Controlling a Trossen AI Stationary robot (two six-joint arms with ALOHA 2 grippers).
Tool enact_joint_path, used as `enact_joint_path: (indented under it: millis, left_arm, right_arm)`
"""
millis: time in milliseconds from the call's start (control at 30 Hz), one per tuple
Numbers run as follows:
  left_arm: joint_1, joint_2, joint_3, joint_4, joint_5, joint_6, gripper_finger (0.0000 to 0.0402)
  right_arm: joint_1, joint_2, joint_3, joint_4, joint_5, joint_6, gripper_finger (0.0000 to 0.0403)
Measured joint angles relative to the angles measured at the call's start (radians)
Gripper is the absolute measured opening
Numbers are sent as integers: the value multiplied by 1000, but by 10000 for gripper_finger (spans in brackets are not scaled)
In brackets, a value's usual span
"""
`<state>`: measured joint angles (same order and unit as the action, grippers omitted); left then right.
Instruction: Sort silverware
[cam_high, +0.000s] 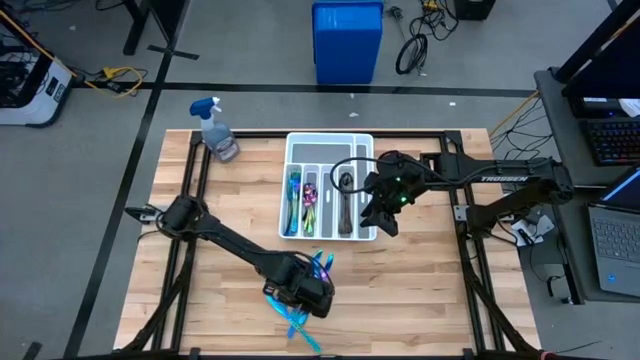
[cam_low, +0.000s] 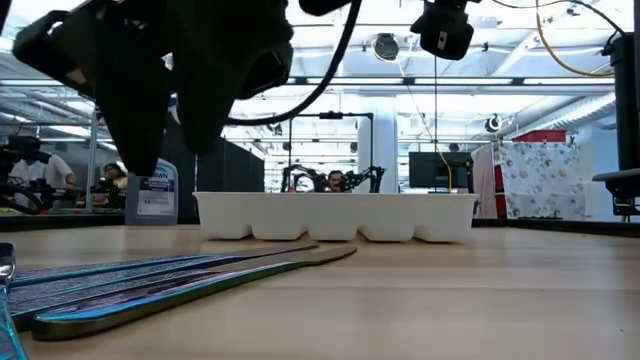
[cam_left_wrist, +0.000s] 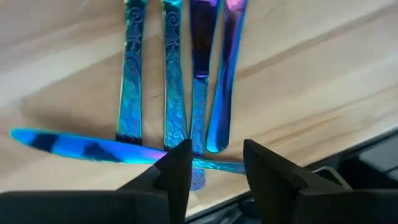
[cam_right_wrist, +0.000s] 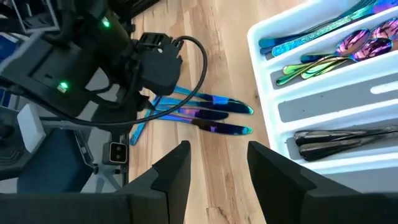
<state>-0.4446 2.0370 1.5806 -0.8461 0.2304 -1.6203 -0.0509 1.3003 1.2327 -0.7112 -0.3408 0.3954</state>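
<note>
Left jaws (cam_left_wrist: 214, 167) parted just above loose blue knives (cam_left_wrist: 205, 74) on table (cam_left_wrist: 323, 74).

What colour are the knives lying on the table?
Shiny blue with purple patches; the knives show best in the left wrist view.

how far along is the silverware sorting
Partly done. The white tray already holds teal forks, rainbow spoons and dark spoons in separate slots. In hand: the left gripper is open above the loose blue pieces on the table, holding nothing. The right gripper waits open beside the tray. That loose pile remains to be sorted.
</note>
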Motion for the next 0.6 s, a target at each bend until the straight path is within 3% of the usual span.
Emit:
enact_joint_path:
  millis: [233,400,600]
  left_arm:
    - [5,0,-24,-56,-3,2,250]
    - [8,0,-35,-154,-108,7,320]
    - [28,4,-35,-152,-127,91,358]
  right_arm:
    - [0,0,0,-1,-2,1,141]
    - [0,0,0,0,-4,-10,141]
    - [0,0,0,4,-4,-18,141]
